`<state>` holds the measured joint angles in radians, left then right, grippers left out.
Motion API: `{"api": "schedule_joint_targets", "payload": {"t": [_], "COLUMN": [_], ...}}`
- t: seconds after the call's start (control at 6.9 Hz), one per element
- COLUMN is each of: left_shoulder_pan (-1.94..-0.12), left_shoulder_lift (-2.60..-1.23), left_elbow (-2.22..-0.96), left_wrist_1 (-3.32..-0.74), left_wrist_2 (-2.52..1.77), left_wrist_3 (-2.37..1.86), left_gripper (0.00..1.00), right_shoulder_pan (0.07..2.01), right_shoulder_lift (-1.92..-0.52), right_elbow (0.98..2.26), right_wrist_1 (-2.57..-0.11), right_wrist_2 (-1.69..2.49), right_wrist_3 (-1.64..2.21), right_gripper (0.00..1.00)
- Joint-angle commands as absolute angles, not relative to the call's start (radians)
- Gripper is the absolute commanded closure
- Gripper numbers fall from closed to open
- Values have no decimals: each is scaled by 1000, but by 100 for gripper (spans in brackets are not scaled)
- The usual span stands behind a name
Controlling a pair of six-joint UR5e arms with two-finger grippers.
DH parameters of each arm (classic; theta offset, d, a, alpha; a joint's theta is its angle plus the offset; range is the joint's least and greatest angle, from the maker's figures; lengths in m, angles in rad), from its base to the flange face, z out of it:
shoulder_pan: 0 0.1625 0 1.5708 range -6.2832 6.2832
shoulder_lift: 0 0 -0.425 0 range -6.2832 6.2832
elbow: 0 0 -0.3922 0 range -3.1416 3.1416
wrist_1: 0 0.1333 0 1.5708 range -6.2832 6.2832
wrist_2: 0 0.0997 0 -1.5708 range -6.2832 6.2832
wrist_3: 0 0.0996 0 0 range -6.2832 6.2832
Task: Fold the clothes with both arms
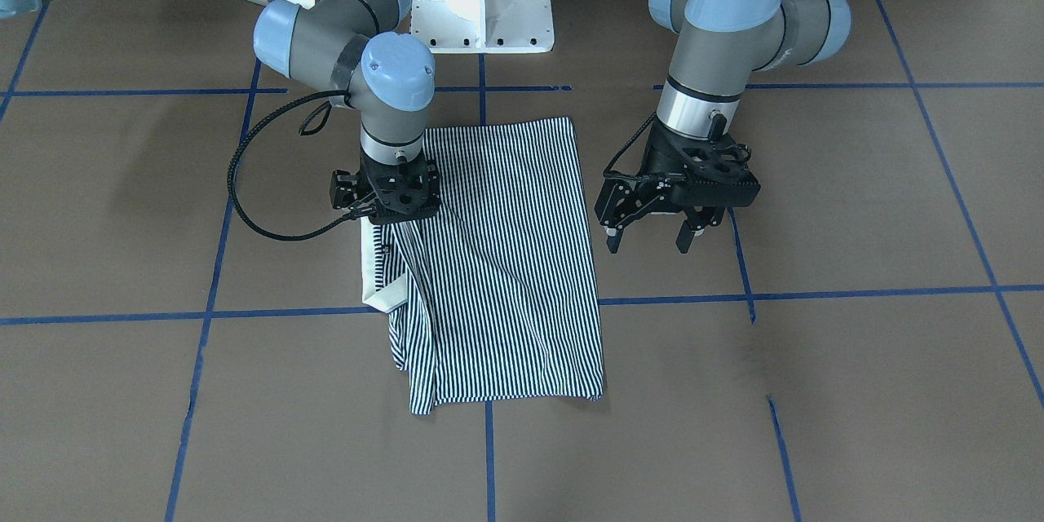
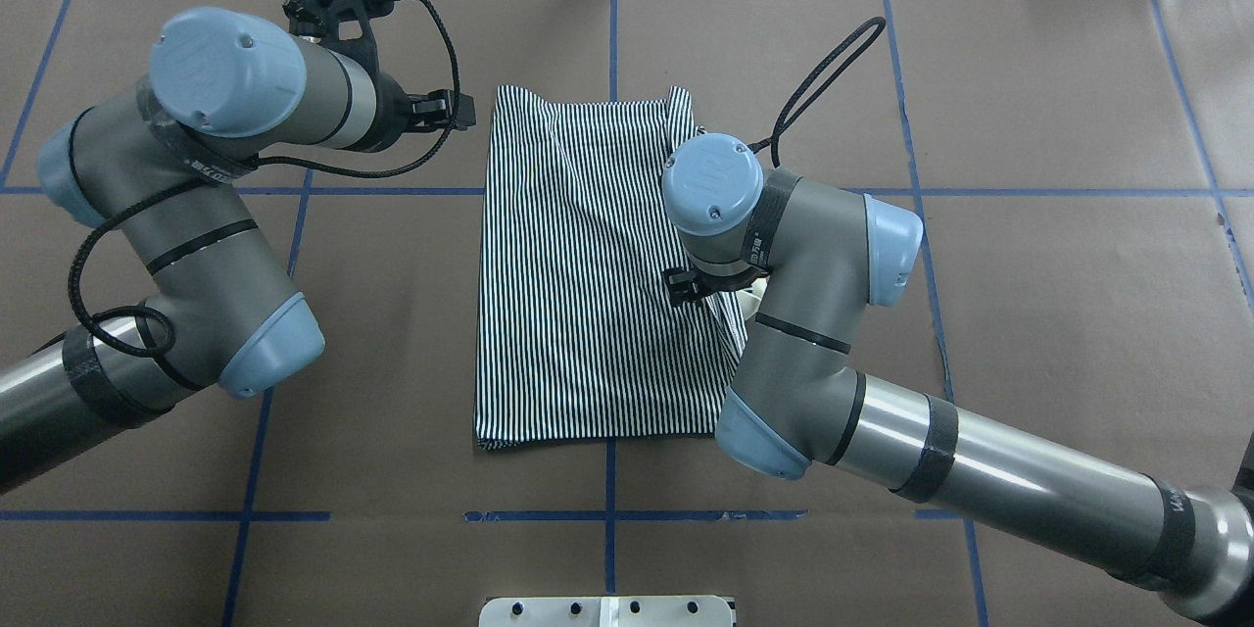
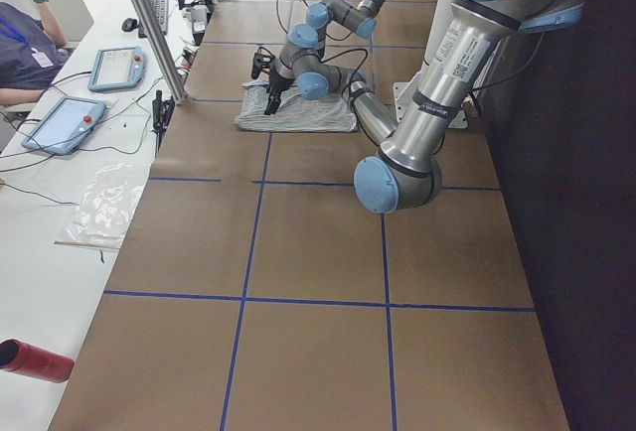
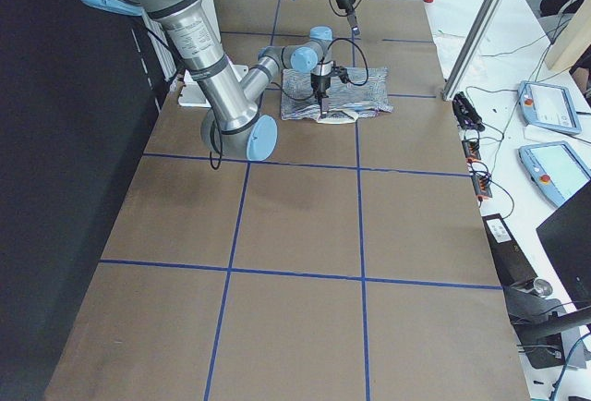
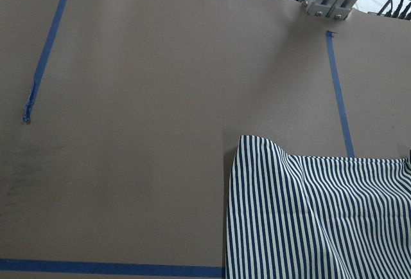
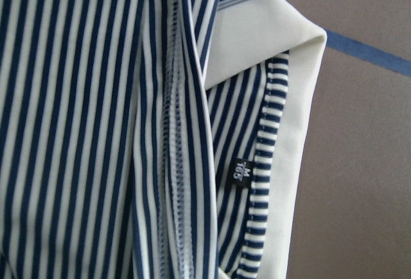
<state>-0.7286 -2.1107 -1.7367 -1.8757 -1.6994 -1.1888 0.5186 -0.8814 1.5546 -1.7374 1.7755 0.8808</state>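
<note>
Nearest the front-facing camera you see the brown paper of the worktop (image 1: 816, 391) crossed by blue tape lines (image 1: 816, 293). Past it lies the striped polo shirt (image 1: 506, 261), folded into a long rectangle at the middle, with its cream collar (image 1: 382, 294) poking out on the view's left edge. Your right tool (image 1: 391, 200) sits low over that edge, just beyond the collar, and wrinkles fan out from beneath it. Its fingers are hidden, so you cannot tell whether it grips the cloth. Your left tool (image 1: 649, 243) hangs just beside the opposite edge, apart from the cloth, its fingers spread wide and holding nothing. A white pedestal (image 1: 481, 8) stands beyond the shirt.

From overhead, the right arm (image 2: 813, 313) reaches over the shirt's (image 2: 578, 294) right edge and hides part of it. The left arm (image 2: 196, 216) is bent on the left, its wrist near the shirt's far left corner.

In the left side view the left arm (image 3: 427, 103) looms near, and the shirt (image 3: 298, 113) lies far down the worktop. A person's arm (image 3: 30, 34) and two pendants (image 3: 65, 123) show at the upper left.

In the right side view the right tool (image 4: 320, 96) points straight down onto the shirt (image 4: 355, 96).

Your left wrist camera shows one shirt corner (image 5: 321, 215) at lower right and bare paper elsewhere.

Your right wrist camera sees the stripes (image 6: 83, 99) close up, a folded seam, the collar (image 6: 257, 35) and a small black label (image 6: 239, 173).
</note>
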Motion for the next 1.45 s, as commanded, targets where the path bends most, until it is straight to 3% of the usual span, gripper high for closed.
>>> {"api": "schedule_joint_targets", "payload": {"t": [0.0, 0.43, 0.72, 0.87, 1.16, 1.3], "left_shoulder_pan": [-729, -729, -729, -729, -729, -729], "left_shoulder_lift": [-2111, -2114, -2114, -2114, -2114, -2114], "left_elbow": [-1741, -1747, -1747, -1749, -1753, -1756], "left_wrist_1": [-1873, -1873, -1873, -1873, -1871, -1871], "left_wrist_2": [-1700, -1723, -1723, -1723, -1723, -1721], "left_wrist_3": [-1189, -1198, -1198, -1198, -1197, -1197], "left_gripper": [0, 0, 0, 0, 0, 0], "right_shoulder_pan": [518, 550, 638, 656, 673, 698], "right_shoulder_lift": [-885, -929, -1114, -1139, -1063, -946], "right_elbow": [1555, 1566, 1710, 1724, 1703, 1592], "right_wrist_1": [-1755, -1758, -1756, -1750, -1746, -1730], "right_wrist_2": [1781, 1796, 1796, 1795, 1792, 1792], "right_wrist_3": [881, 868, 682, 652, 664, 663], "right_gripper": [0, 0, 0, 0, 0, 0]}}
